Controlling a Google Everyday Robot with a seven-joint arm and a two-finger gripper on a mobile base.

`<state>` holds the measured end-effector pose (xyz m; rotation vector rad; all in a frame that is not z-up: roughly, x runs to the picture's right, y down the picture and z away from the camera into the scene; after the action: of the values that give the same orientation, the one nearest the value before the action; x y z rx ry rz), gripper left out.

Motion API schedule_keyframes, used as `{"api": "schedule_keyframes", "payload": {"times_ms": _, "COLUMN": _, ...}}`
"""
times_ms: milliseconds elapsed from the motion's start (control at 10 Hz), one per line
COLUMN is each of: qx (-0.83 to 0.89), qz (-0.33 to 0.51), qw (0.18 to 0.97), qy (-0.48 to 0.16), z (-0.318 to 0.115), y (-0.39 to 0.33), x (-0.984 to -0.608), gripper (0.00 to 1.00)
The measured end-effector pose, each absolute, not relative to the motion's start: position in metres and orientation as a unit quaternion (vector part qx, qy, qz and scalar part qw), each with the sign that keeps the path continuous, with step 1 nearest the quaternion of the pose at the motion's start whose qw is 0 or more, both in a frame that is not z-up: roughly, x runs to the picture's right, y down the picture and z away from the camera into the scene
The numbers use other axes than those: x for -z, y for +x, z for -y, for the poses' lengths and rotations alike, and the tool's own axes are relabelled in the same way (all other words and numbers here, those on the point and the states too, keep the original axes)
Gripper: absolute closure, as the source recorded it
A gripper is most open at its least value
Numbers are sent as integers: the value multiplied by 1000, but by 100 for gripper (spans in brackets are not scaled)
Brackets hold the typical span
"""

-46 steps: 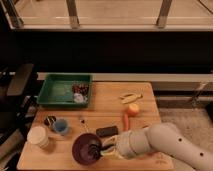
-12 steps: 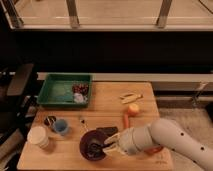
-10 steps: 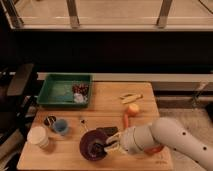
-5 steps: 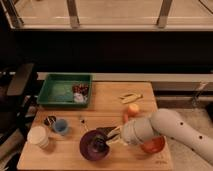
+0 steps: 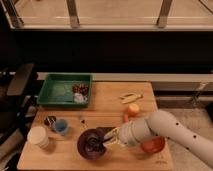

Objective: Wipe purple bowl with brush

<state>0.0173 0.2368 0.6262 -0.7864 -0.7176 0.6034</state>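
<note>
The purple bowl point(image 5: 91, 146) sits near the front of the wooden table point(image 5: 107, 107), left of centre, round and dark with a glossy inside. My gripper point(image 5: 111, 141) is at the bowl's right rim, at the end of my white arm point(image 5: 165, 131), which reaches in from the right. A dark brush point(image 5: 103, 135) sticks out from the gripper over the bowl's right side. The small blue cup point(image 5: 60, 126) stands left of the bowl. The orange bowl point(image 5: 152, 145) is partly hidden behind my arm.
A green tray point(image 5: 62, 90) with small items stands at the back left. A white cup point(image 5: 38, 136) is at the front left, a small dark item point(image 5: 49, 120) by the blue cup. A banana point(image 5: 131, 97) and an orange object point(image 5: 133, 109) lie at the right.
My arm has shifted a little, and the gripper with the brush is still at the bowl's right rim. The bowl has shifted a little to the right and towards the back.
</note>
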Motion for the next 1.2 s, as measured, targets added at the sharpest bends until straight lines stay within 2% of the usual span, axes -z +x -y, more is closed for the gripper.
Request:
{"api": "schedule_keyframes", "payload": {"times_ms": 200, "qx": -290, "qz": 330, "qw": 821, "qy": -365, "z": -244, "y": 17, "x": -613, "gripper": 100}}
{"api": "schedule_keyframes", "payload": {"times_ms": 500, "qx": -286, "qz": 314, "qw": 834, "qy": -353, "z": -231, "y": 26, "x": -604, "gripper": 100}}
{"api": "schedule_keyframes", "payload": {"times_ms": 900, "qx": -266, "qz": 315, "qw": 835, "qy": -363, "z": -212, "y": 26, "x": -626, "gripper": 100}}
{"api": "schedule_keyframes", "payload": {"times_ms": 1200, "qx": -260, "qz": 334, "qw": 826, "qy": -373, "z": -220, "y": 17, "x": -633, "gripper": 100}}
